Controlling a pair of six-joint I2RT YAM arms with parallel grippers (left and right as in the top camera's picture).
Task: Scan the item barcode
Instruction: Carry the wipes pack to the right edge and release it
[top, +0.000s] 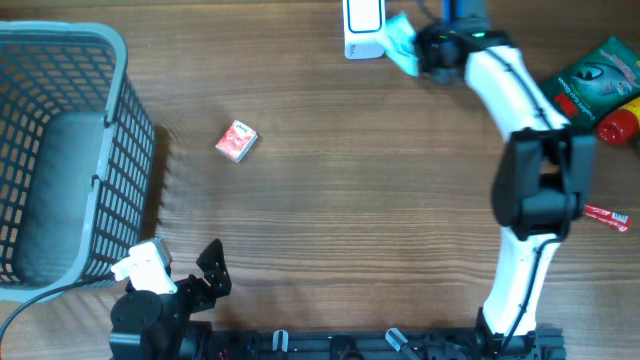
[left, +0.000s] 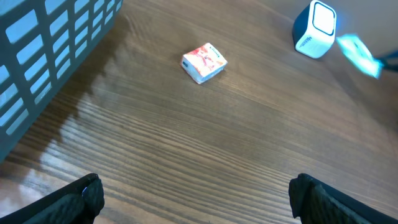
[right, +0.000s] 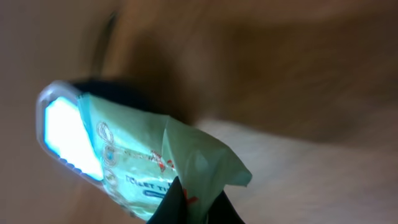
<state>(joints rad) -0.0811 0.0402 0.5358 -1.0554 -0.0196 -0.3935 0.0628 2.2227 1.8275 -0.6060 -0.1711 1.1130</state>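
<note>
Right pincer (right: 194, 200) pinching green tissue packet (right: 146, 165) by white scanner (top: 362, 25), left pincer (left: 196, 190) spread wide

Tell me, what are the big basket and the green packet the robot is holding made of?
The basket looks like hard plastic, matte grey-blue: its walls are a moulded grid of holes. The green packet seems to be thin, glossy plastic film: it creases and folds where the right end effector pinches it.

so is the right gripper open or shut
Shut on the packet: the right gripper pinches its green edge in the wrist view, by the scanner.
</note>
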